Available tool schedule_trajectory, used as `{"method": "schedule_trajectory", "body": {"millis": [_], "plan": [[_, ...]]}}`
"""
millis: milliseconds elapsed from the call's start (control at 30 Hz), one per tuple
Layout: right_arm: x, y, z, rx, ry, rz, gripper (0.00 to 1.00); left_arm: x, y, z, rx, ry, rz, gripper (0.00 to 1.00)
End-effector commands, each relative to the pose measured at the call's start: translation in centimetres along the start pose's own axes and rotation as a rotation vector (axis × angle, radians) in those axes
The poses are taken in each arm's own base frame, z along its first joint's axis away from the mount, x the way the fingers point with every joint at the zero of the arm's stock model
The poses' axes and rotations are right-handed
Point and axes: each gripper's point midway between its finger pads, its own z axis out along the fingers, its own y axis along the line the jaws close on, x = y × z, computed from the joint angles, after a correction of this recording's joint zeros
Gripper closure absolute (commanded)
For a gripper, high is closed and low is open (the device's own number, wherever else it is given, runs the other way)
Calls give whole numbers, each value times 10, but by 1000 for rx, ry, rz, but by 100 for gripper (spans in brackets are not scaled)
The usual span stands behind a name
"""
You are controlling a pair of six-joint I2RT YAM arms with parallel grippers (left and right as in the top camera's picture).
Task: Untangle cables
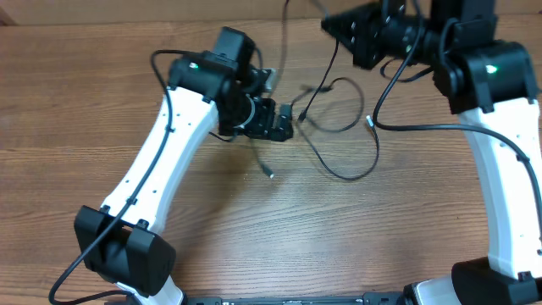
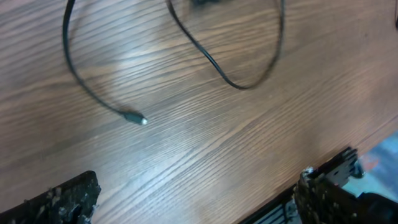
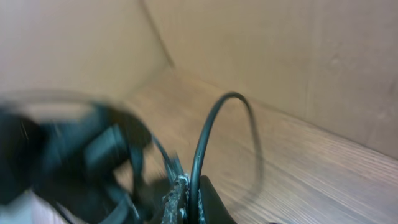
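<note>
Several thin black cables [image 1: 343, 127] lie in loose loops on the wooden table between the arms. One strand ends in a small silvery plug [image 1: 269, 174], which also shows in the left wrist view [image 2: 140, 120]. Another plug [image 1: 370, 123] lies to the right. My left gripper [image 1: 286, 120] hovers at the loops' left edge; in the left wrist view [image 2: 199, 199] its fingers are wide open and empty. My right gripper [image 1: 332, 25] is raised at the back. In the right wrist view [image 3: 194, 199] it is shut on a cable [image 3: 214, 109] that arcs upward.
A beige wall [image 3: 280, 50] stands behind the table's back edge. The table's front edge [image 2: 292, 193] shows beside the left gripper's right finger. A thicker black cord [image 1: 406, 127] hangs off the right arm near the loops.
</note>
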Motion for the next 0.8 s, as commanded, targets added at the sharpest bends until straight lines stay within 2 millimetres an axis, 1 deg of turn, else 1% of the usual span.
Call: {"method": "schedule_trajectory", "body": {"millis": [0,67,200,367,433,500,567,633,667,767], "plan": [[-28,11,-20,25,-89,259,96,-8,-10,-5,-34,-49,90,0],[-32,21,-24,-19,-91,276,96,-11,-14,-3,-44,-63,109,0],[-39,31,-32,-40,-109,337,96,-15,-14,-3,-66,-82,122,0],[-57,43,-46,-76,-176,444,96,-19,-12,-3,-75,-98,126,0],[-63,48,-51,-89,-199,447,96,-19,-12,-3,-75,-98,126,0],[-69,53,-57,-97,-223,419,96,-19,-13,-3,-75,-98,126,0],[-75,59,-63,-101,-250,346,96,-19,-12,-2,-76,-97,126,0],[-76,66,-68,-116,-255,275,96,-19,-12,-2,-77,-95,125,0],[-76,72,-69,-140,-249,237,96,-19,-11,-1,-80,-93,124,0],[-69,102,-76,-272,-222,-9,96,-20,-7,2,-94,-89,121,0]]}}
